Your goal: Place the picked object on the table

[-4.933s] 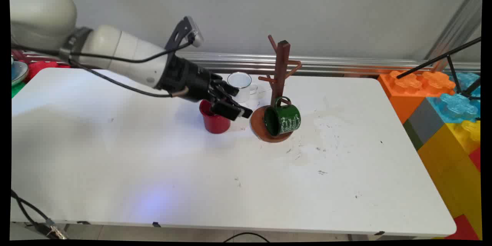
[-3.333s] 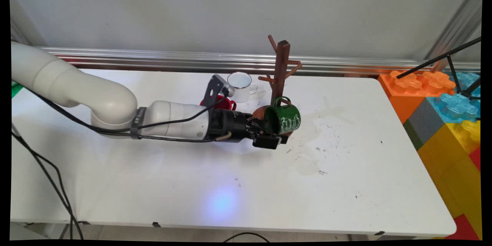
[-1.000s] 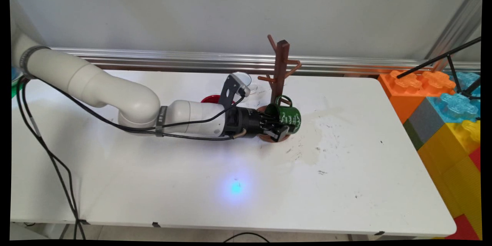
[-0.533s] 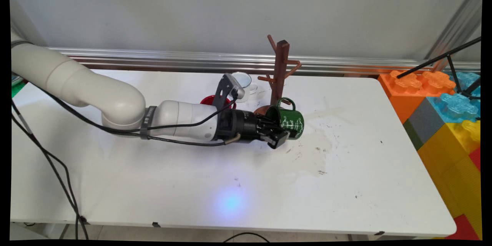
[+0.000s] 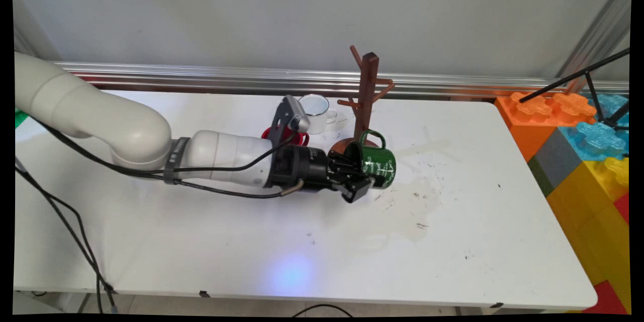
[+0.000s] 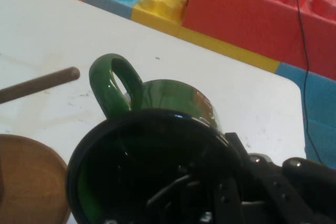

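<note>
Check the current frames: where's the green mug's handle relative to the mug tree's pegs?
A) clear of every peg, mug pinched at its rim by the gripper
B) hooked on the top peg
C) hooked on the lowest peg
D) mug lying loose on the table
A: the green mug has its handle free beside the mug tree, no peg through it, while the gripper pinches its rim.

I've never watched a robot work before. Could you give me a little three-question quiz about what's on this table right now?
1. True or false: the gripper is shut on the green mug.
2. Which mug stands nearest the wall: the white mug or the red mug?
3. What stands right behind the green mug?

Key
1. True; one finger is inside its rim.
2. The white mug.
3. The wooden mug tree.
</note>
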{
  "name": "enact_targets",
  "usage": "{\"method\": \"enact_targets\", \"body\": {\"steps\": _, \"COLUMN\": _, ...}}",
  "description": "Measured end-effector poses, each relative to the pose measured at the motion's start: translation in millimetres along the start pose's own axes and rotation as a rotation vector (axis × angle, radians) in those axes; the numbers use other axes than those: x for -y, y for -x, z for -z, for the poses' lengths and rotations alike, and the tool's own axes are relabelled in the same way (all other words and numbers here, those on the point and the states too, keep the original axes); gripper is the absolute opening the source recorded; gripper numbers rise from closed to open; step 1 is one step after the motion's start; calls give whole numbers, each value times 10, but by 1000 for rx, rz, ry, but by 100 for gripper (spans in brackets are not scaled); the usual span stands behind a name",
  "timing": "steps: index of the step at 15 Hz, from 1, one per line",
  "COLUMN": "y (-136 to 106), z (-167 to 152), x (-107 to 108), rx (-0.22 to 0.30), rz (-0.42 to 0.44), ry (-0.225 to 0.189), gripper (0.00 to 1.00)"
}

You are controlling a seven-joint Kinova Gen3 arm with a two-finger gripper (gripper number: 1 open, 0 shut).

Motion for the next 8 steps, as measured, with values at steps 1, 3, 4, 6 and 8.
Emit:
{"method": "enact_targets", "body": {"steps": 1, "y": -7, "z": 48, "x": -10, "rx": 10, "rz": -11, "ry": 6, "gripper": 0}}
{"method": "enact_targets", "body": {"steps": 3, "y": -33, "z": 166, "x": -23, "rx": 38, "rz": -42, "ry": 18, "gripper": 0}}
{"method": "enact_targets", "body": {"steps": 4, "y": -51, "z": 222, "x": -22, "rx": 51, "rz": -55, "ry": 20, "gripper": 0}}
{"method": "enact_targets", "body": {"steps": 6, "y": -95, "z": 325, "x": -23, "rx": 69, "rz": -80, "ry": 21, "gripper": 0}}
{"method": "enact_targets", "body": {"steps": 8, "y": -173, "z": 470, "x": -35, "rx": 88, "rz": -117, "ry": 20, "gripper": 0}}
